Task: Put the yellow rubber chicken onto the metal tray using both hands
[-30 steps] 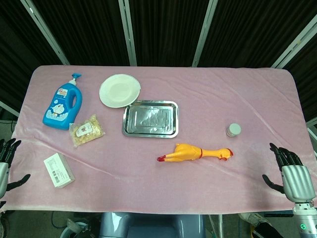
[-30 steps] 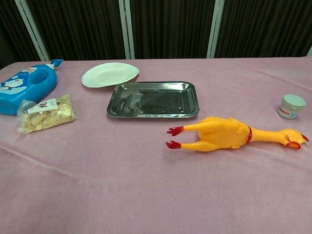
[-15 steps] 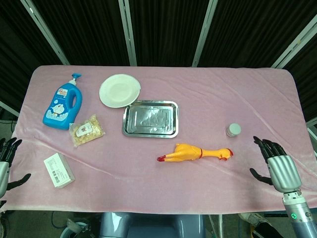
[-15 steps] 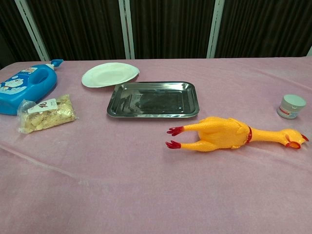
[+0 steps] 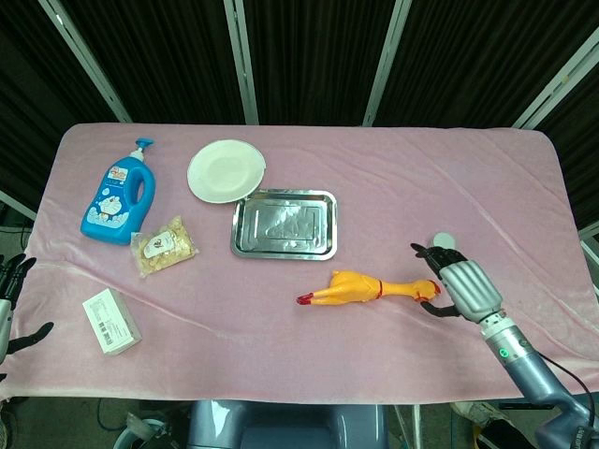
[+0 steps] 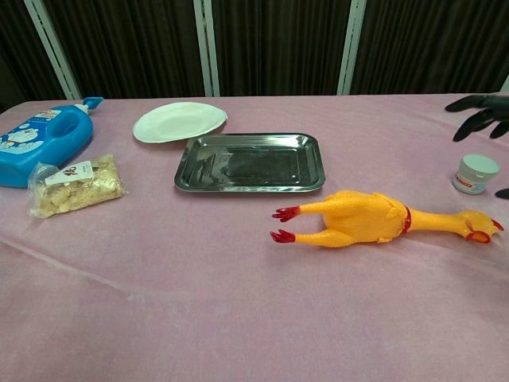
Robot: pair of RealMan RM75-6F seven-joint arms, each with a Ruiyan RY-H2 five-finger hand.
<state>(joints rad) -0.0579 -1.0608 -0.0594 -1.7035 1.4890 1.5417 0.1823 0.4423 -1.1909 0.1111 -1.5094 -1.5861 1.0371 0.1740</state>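
head view: right robot hand (image 5: 456,278) is open, fingers spread, right by the head end of the yellow rubber chicken (image 5: 367,288); left robot hand (image 5: 11,297) sits open at the surface (image 5: 393,187) edge.
chest view: metal tray (image 6: 250,162) lies beyond the chicken's feet, away from the right robot hand.
tip: I'd cup the neck low and bring the left over for the feet.

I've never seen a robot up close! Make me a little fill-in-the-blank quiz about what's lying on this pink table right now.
1. The rubber chicken lies on the cloth with its red feet pointing toward the robot's ____ side.
2. The metal tray holds ____.
3. The white plate sits between the tray and the ____ bottle.
4. The right hand is near the chicken's ____ end.

Missing words: left; nothing; blue; head
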